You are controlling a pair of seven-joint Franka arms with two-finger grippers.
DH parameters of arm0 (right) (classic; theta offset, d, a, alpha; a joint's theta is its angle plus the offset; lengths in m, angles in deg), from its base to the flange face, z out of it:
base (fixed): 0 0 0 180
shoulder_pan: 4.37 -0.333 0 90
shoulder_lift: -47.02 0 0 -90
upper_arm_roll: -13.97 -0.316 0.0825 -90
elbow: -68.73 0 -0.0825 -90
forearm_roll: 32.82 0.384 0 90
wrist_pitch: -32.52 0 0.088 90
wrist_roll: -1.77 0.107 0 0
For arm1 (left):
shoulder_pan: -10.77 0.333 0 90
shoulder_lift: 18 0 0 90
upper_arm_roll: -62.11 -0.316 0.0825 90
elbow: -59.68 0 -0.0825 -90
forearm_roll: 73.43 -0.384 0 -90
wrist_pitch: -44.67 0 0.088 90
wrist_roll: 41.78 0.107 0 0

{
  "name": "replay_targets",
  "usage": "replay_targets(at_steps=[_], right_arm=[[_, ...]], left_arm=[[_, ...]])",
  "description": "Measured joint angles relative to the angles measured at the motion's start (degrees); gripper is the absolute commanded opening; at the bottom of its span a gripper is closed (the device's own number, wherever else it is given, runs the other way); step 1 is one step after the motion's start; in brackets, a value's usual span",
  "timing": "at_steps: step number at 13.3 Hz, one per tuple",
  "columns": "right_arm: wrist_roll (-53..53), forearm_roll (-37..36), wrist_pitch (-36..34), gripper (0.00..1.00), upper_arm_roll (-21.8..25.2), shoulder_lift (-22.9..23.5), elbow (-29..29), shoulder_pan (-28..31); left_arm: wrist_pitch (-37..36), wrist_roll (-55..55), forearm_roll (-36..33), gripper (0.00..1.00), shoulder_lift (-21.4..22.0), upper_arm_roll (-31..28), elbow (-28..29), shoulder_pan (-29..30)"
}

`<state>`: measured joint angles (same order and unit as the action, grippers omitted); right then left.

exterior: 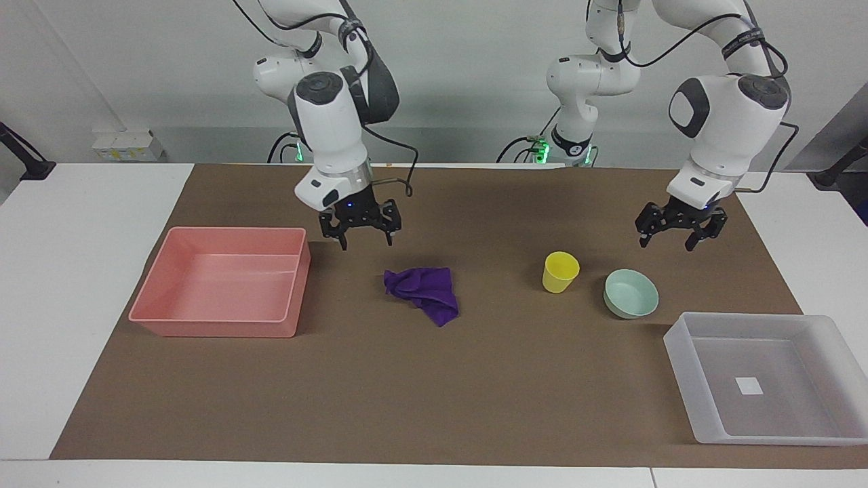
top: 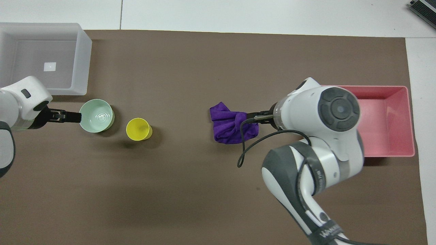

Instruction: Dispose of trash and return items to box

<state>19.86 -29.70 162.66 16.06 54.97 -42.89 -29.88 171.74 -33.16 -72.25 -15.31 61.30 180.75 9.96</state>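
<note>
facing view: right gripper [exterior: 367, 241] up over the mat between pink bin [exterior: 220, 281] and purple rag [exterior: 424, 291], fingers spread, nothing held. left gripper [exterior: 667, 240] up over the mat beside the mint bowl [exterior: 631, 293], fingers spread, nothing held. rag crumpled mid-mat. yellow cup [exterior: 560, 272] upright just beside the bowl — apart. translucent tray [exterior: 766, 376] at the left arm's end, farther from the robots than the bowl.
</note>
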Motion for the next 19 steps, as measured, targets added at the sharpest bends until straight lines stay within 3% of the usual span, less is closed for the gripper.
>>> replay_targets(at_steps=[6, 7, 8, 9, 10, 11, 12, 13, 14, 19], right_arm=[[0.57, 0.01, 10.43, 1.0, -0.02, 9.46, -0.39, -3.67], [0.31, 0.01, 11.92, 0.92, -0.02, 10.64, -0.66, -3.92], [-0.07, 0.01, 13.21, 0.53, -0.02, 11.66, -0.88, -4.07], [-0.38, 0.01, 13.94, 0.22, -0.01, 12.42, -0.93, -4.11], [-0.44, 0.01, 14.04, 0.0, -0.01, 12.74, -0.93, -4.1], [-0.44, 0.01, 14.03, 0.0, 0.0, 12.76, -0.93, -4.09], [-0.44, 0.01, 13.87, 0.0, 0.01, 12.75, -0.92, -4.06], [-0.2, 0.02, 13.52, 0.0, 0.04, 12.73, -0.9, -4.03], [0.55, 0.02, 12.82, 0.0, 0.1, 12.66, -0.85, -4.01], [2.02, 0.02, 8.06, 0.0, 0.53, 10.2, -0.53, -3.95]], left_arm=[[11.23, 0.01, 0.0, 1.0, -7.3, 0.03, 2.47, 1.7], [12.56, 0.0, 0.0, 1.0, -8.31, 0.05, 2.8, 1.77], [14.01, -0.03, 0.0, 1.0, -9.4, 0.05, 3.09, 1.84], [15.3, -0.05, 0.01, 1.0, -10.59, 0.05, 3.26, 1.91], [16.21, -0.07, 0.01, 1.0, -11.85, 0.05, 3.31, 1.95], [16.63, -0.24, 0.03, 1.0, -12.79, 0.06, 3.32, 1.95], [16.95, -0.73, 0.18, 0.78, -13.41, 0.14, 3.33, 1.95], [17.03, -1.45, 0.34, 0.31, -13.73, 0.29, 3.33, 1.94], [17.03, -2.08, 0.37, 0.02, -13.81, 0.48, 3.36, 1.92], [17.03, -2.57, 0.42, 0.0, -13.68, 0.67, 3.41, 1.9]])
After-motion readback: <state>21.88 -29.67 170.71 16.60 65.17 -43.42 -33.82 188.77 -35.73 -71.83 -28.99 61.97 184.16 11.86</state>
